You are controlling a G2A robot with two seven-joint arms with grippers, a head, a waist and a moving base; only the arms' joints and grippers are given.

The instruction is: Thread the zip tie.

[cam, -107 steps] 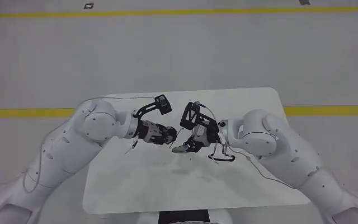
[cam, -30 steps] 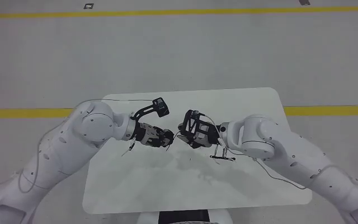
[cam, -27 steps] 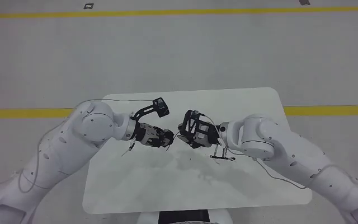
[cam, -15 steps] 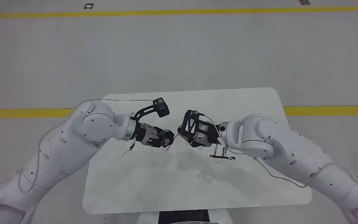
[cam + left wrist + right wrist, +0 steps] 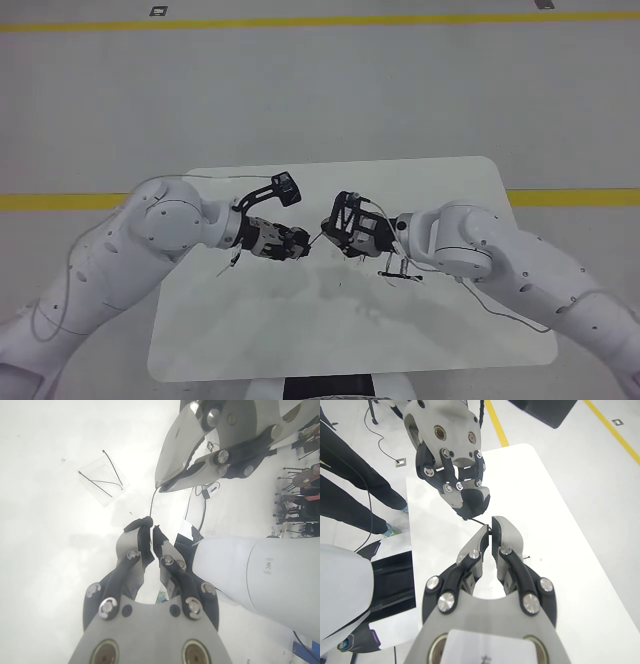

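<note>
We see the zip tie, thin, black, slightly bowed, pinched by left gripper and right gripper, facing tip-to-tip.

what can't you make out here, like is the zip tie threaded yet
Ends of the zip tie, left wrist view: one buried in the left end effector, the other inside the right end effector; head and tail can't be told apart.
Whether it is threaded, right wrist view: the closed fingers cover that spot.
Top view: tie too thin to trace.
</note>
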